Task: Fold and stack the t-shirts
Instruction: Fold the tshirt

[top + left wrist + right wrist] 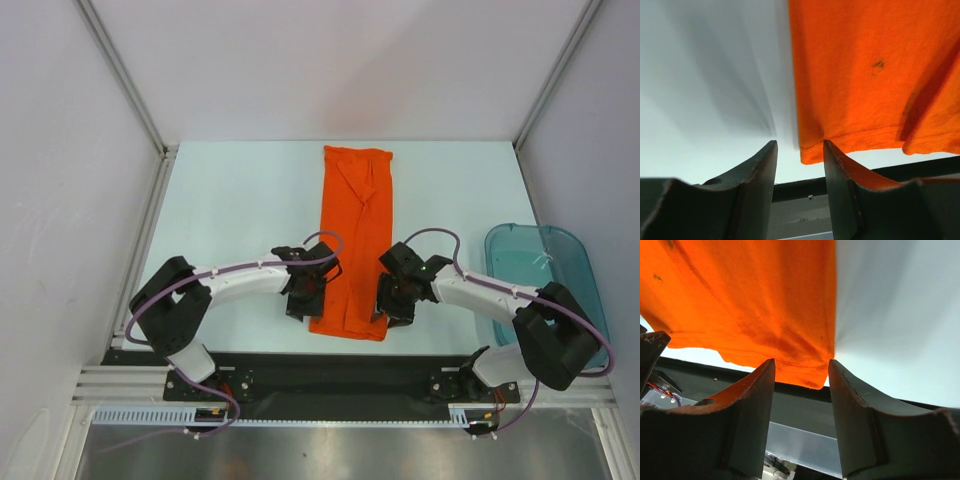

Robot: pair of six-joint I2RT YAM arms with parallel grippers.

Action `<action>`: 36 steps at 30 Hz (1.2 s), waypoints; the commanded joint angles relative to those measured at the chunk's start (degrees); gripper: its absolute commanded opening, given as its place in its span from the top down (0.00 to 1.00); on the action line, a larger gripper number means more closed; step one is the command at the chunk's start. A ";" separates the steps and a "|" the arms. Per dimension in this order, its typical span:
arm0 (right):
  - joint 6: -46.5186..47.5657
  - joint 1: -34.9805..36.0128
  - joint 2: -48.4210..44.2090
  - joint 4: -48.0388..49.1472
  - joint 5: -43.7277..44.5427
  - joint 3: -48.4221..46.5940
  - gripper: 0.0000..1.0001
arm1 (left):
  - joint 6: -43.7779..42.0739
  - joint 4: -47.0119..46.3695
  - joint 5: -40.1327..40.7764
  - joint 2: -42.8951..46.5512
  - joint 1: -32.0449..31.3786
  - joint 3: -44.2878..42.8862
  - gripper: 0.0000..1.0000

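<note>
Dark fingers fill the bottom of both wrist views. On the left gripper (799, 146) the jaws stand spread, and the near left corner of the t-shirt (870, 75) shows through the gap between them, not pinched. On the right gripper (802, 364) the jaws are likewise spread, with the shirt's near right hem corner showing through the gap.

One t-shirt is in view. It is bright orange, soft and folded into a long narrow strip. It lies flat on the pale table (240, 200), running from the far side toward the arms with its stitched hem nearest them. A small dark speck (878, 65) marks the fabric. Two arms flank its near end. One translucent teal bin (540, 270) sits at the table's right edge, well apart from the shirt.
</note>
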State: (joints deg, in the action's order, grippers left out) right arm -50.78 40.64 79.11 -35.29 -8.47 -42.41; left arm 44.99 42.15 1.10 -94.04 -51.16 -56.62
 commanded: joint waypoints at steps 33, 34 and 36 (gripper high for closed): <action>-0.19 -0.74 0.51 2.32 -3.04 4.27 0.51 | 1.24 -4.62 -7.52 1.75 0.09 3.53 0.75; -0.10 -0.74 0.87 2.24 -3.13 4.18 0.55 | 1.24 -4.53 -7.61 1.75 0.18 3.53 0.78; -0.19 -0.74 0.96 2.33 -3.22 4.53 0.59 | 1.15 -4.53 -7.70 1.84 0.18 3.97 0.81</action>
State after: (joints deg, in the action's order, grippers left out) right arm -51.13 40.10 79.75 -33.26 -11.18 -38.33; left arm 45.17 38.11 -5.87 -93.01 -51.13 -53.39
